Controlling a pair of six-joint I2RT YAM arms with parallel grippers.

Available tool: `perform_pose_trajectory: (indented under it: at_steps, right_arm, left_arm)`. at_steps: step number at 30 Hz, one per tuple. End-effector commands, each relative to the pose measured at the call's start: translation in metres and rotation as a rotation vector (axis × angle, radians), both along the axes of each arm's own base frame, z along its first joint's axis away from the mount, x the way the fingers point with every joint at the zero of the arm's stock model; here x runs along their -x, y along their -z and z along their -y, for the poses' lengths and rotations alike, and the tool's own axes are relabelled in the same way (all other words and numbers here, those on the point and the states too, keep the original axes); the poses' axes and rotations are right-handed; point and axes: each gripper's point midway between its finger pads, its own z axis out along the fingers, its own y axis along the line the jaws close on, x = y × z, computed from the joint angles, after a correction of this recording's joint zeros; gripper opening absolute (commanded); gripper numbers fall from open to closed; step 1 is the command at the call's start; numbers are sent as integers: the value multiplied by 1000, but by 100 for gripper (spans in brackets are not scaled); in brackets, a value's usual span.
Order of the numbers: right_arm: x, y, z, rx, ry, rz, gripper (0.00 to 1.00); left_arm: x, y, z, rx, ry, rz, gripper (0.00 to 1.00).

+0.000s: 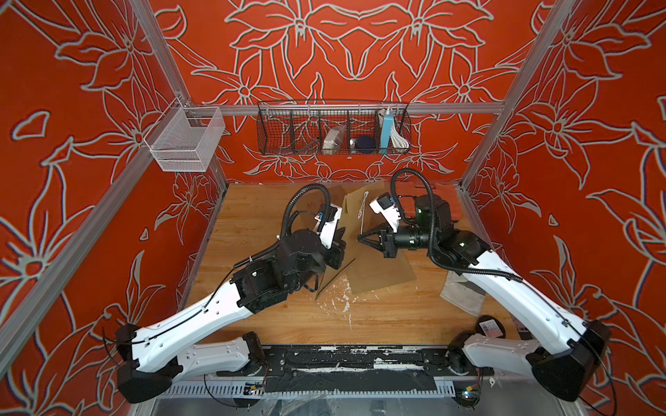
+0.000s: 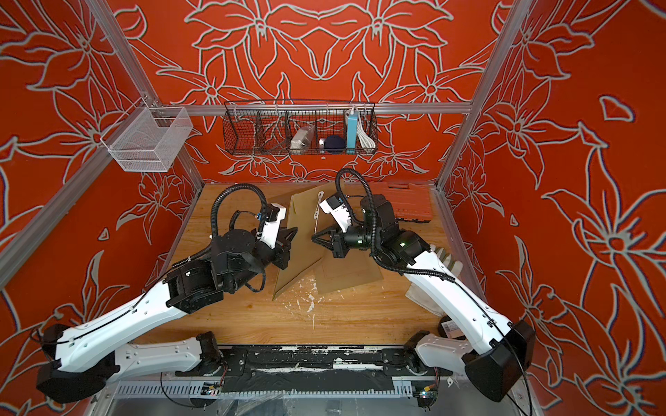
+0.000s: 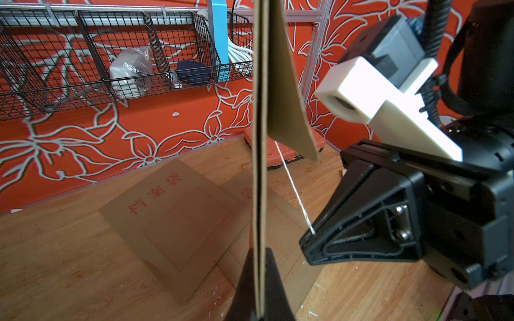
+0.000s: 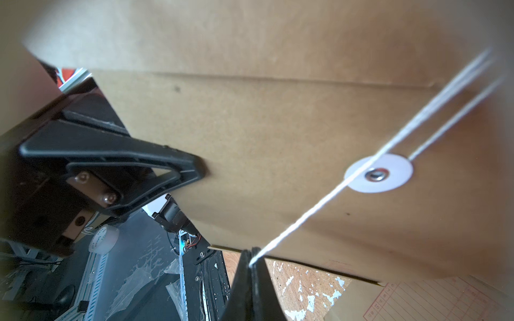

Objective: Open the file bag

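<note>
Brown kraft-paper file bag (image 2: 302, 252) stands on edge over the middle of the wooden bench (image 1: 252, 216), its upper end toward the far edge and its lower corner toward the near edge. Cannot tell whether that corner touches the wood.

Left gripper (image 3: 260, 253): black fingers pressed together on the file bag's edge, holding it upright. The left wrist view shows the bag edge-on as a thin vertical line. The flap (image 3: 283, 83) at the upper end angles away from the body.

Right gripper (image 4: 251, 253): fingertips pinched tight on a white string (image 4: 306, 214). The string runs taut from the pinch up across a white round washer with a metal rivet (image 4: 378, 173) on the bag's face. A second strand passes beside the washer. In both top views this gripper sits just right of the bag, level with the left gripper, the bag between them.

Two more brown file bags lie flat on the bench under and behind the held one. One carries red characters (image 3: 178, 211); the other (image 1: 382, 270) lies right of centre.

Red plastic case (image 2: 411, 205) sits at the far right corner. Grey cloth (image 1: 461, 291) lies along the right edge under the right arm. White paint flecks (image 1: 346, 306) mark the wood near the centre.

Black wire basket (image 1: 333, 129) hangs on the back rail; white mesh basket (image 1: 187, 140) on the left rail.
</note>
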Motion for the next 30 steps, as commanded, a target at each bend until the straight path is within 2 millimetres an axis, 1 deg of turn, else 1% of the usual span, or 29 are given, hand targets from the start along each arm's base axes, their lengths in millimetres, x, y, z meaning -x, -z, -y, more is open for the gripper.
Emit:
perform_pose_trajectory:
  at_steps: [1,8,14,21,24,27,28,30]
  right_arm:
    - [6,-17,-7,-41,-46,10,0]
    - [9,-22,-14,-53,-75,9,0]
    - [14,-27,-14,-61,-87,22,0]
    - [29,-42,-16,-110,-157,46,0]
    - [30,-43,-16,-112,-160,57,0]
    - [26,-42,-12,-94,-119,82,0]
    - [22,-41,-9,-78,-86,98,0]
    - [8,-37,2,-19,31,133,0]
  left_arm:
    - [-1,-24,-2,62,-17,50,0]
    - [-1,-22,-4,52,-29,51,0]
    - [-2,-16,-5,45,-36,46,0]
    - [-3,-11,-4,42,-39,32,0]
    - [-3,-10,-4,40,-41,31,0]
    - [-3,-9,-3,35,-36,28,0]
    - [-2,-9,-2,32,-31,26,0]
    - [1,-8,-1,14,-8,11,0]
